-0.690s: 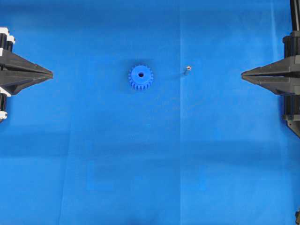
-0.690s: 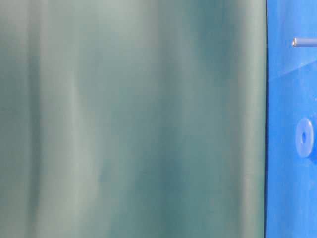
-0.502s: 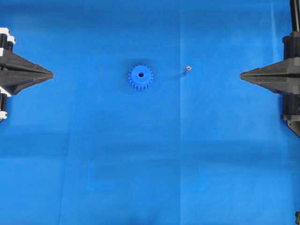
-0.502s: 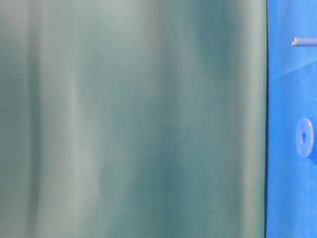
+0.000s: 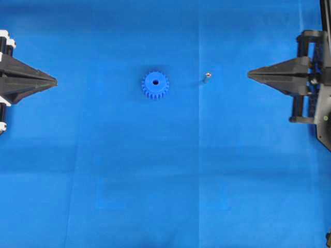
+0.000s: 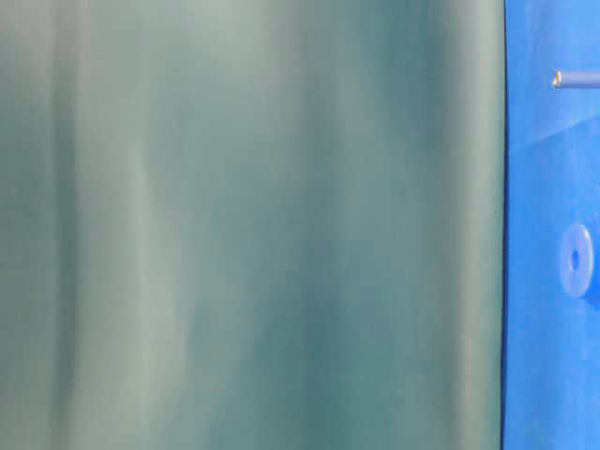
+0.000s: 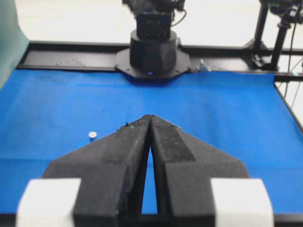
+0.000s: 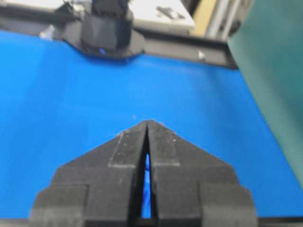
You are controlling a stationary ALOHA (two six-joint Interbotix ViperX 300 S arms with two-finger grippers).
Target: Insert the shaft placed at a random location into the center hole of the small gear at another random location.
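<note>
1. Nearest in the left wrist view, the left gripper (image 7: 149, 118) has its two black fingers (image 7: 118, 156) pressed together at the tips, with nothing between them; seen from above it sits at nine o'clock on the blue mat (image 5: 155, 181).
2. In the right wrist view the right gripper (image 8: 147, 122) is also closed tip to tip and empty; from above it points inward from three o'clock.
3. Farther in, the shaft (image 5: 208, 75) stands on end on the mat, a shiny dot, roughly between the right gripper and the gear and well clear of both. In the left wrist view it shows as a small upright pin at about nine o'clock from the fingertips.
4. Farthest from the right gripper, the small gear (image 5: 155, 85) lies flat near the mat's middle, slightly toward twelve o'clock, its center hole (image 5: 155, 82) facing up and unblocked.
5. Judged step: the approach to the shaft; nothing is grasped and insertion has not begun.
6. The next move would call for the right fingers to part, come down around the thin pin without tipping it, and pinch it upright. The pin is slight and likely to topple or roll if nudged.
7. After that, it must travel toward nine o'clock and be aligned over the hole.
</note>
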